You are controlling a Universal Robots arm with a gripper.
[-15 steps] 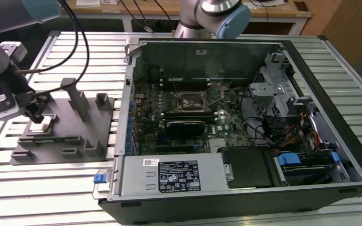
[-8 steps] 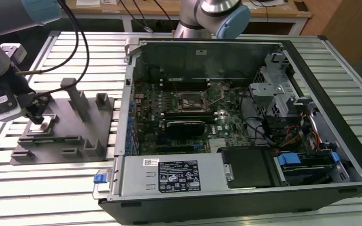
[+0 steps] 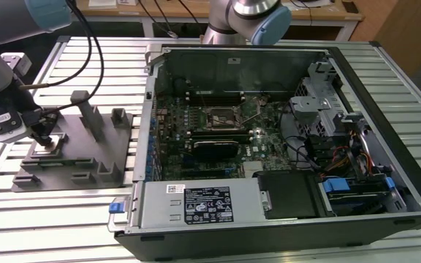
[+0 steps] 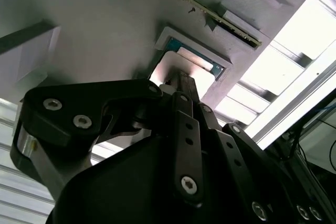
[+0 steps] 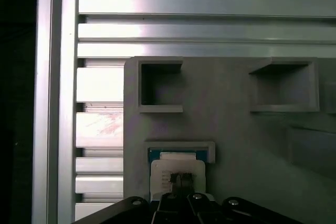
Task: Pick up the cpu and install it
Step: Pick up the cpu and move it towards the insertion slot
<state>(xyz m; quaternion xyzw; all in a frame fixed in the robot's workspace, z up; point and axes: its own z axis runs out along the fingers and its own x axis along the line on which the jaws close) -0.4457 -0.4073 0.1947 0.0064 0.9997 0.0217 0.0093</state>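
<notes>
The cpu point(image 3: 50, 146) is a small pale square chip lying flat in a shallow recess at the middle of the grey tray's left side, on the exterior view's left. My gripper point(image 3: 44, 140) points straight down onto it. In both wrist views the cpu point(image 4: 198, 78) point(image 5: 164, 169) sits in its recess with a blue-green edge showing, and my gripper point(image 4: 176, 81) point(image 5: 181, 180) stands shut, its tips together and touching the chip's top. The tray point(image 5: 231, 140) point(image 4: 105, 35) surrounds the chip.
An open computer case point(image 3: 284, 137) lies to the exterior view's right of the tray, its motherboard socket point(image 3: 221, 116) uncovered with the lever raised. Upright posts point(image 3: 92, 118) stand on the tray beside my gripper. Another arm point(image 3: 251, 16) stands behind the case. Slatted aluminium table point(image 3: 57, 213) lies underneath.
</notes>
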